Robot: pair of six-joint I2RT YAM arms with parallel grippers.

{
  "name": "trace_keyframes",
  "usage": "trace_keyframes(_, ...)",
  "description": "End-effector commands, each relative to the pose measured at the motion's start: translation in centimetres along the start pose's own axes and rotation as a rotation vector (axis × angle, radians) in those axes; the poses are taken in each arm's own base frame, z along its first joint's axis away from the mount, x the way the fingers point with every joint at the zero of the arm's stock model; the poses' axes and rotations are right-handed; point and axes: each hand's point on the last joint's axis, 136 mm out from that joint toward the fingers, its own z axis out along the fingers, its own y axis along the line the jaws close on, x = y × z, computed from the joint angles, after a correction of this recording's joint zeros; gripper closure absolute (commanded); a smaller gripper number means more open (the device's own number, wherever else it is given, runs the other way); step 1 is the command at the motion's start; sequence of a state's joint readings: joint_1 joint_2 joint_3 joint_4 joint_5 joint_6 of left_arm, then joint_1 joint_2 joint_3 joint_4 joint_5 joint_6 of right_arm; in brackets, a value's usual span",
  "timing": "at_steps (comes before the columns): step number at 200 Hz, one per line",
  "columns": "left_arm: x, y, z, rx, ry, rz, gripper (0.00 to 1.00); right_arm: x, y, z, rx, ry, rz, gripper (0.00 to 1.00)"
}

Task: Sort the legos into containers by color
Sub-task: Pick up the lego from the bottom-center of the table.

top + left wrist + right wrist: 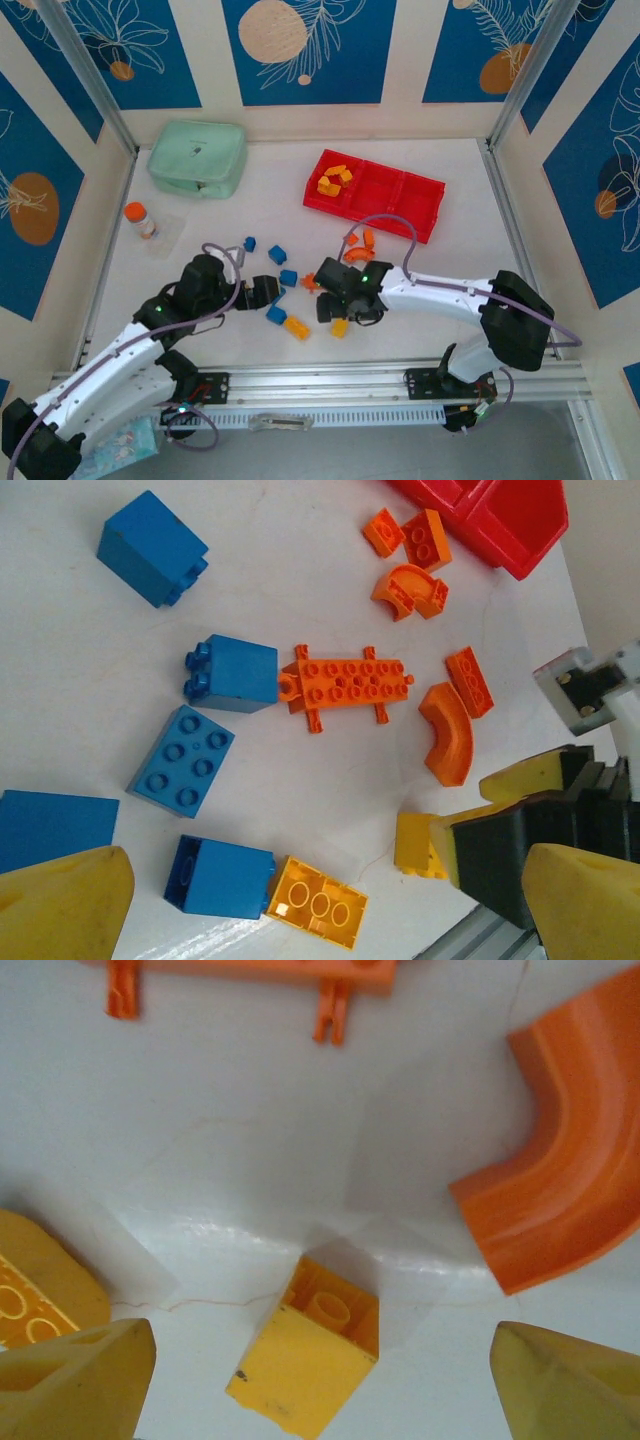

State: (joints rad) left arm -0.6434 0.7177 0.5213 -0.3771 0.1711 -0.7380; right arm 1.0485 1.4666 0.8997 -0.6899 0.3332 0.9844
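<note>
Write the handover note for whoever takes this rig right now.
Right hand: open, astride a small yellow brick on the table, not gripping it.
Left hand: open, holding nothing, above the blue bricks.
Done: some yellow bricks lie in the red tray, in its left end compartment in the top view.
Left: the blue bricks, the red-orange pieces and the loose yellow ones.
</note>
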Motion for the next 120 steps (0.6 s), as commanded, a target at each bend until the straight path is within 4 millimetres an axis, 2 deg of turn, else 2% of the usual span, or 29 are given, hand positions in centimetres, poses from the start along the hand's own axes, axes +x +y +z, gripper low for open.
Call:
trace_keyframes(1, -0.2, -0.1, 0.5, -0.006, -0.027, -0.001, 0.01, 1.3, -0.1, 0.7, -0.014, 0.018, 0.102, 0.14)
trace_keyframes(47, -0.2, -0.2, 1.1, -0.017, -0.026, 0.012, 0.01, 1.6, 0.1, 2.4, 0.006, 0.021, 0.126, 0.27)
trace_keyframes(120, -0.4, -0.3, 1.2, -0.026, -0.025, 0.02, 0.01, 1.0, 0.9, 2.9, 0.027, 0.001, 0.092, 0.52)
